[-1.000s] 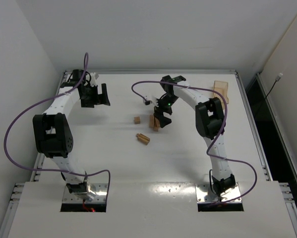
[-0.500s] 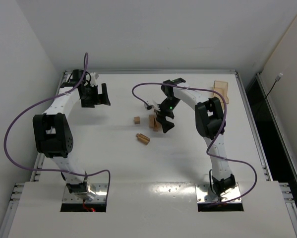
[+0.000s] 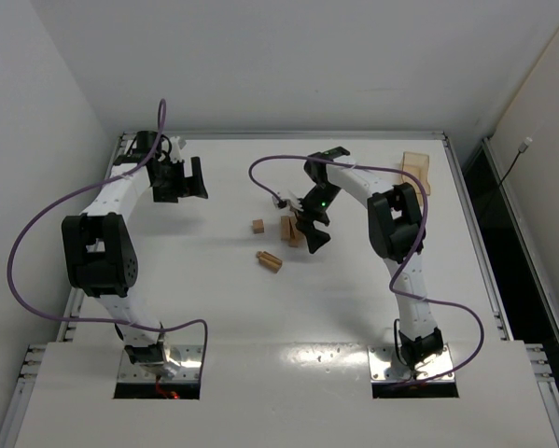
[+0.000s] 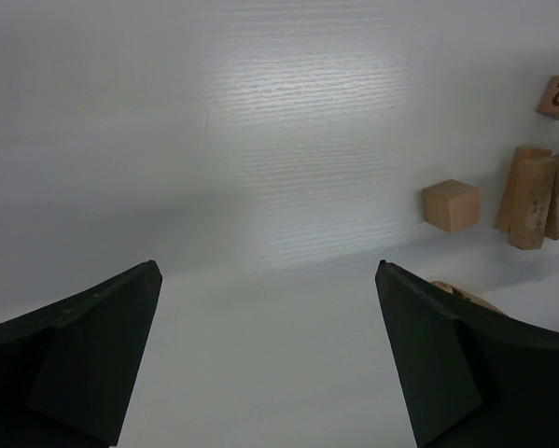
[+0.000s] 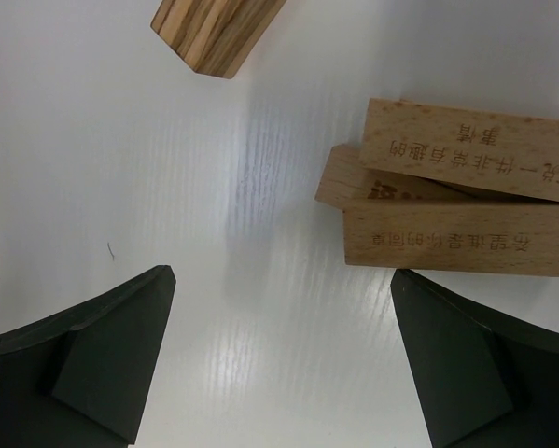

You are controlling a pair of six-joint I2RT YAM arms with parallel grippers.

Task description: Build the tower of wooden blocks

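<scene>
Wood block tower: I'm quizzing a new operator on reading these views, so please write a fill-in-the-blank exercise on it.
1. The right gripper hovers by the wood block tower with its jaws ____.
2. In the top view, the small cube lies to the ____ of the tower.
3. The tray sits near the far ____ corner of the table.
4. The left gripper holds ____.

Missing words: open; left; right; nothing.

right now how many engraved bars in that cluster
3 in the right wrist view: upper bar, lower bar, third bar poking out left between them; more may be hidden.
</scene>
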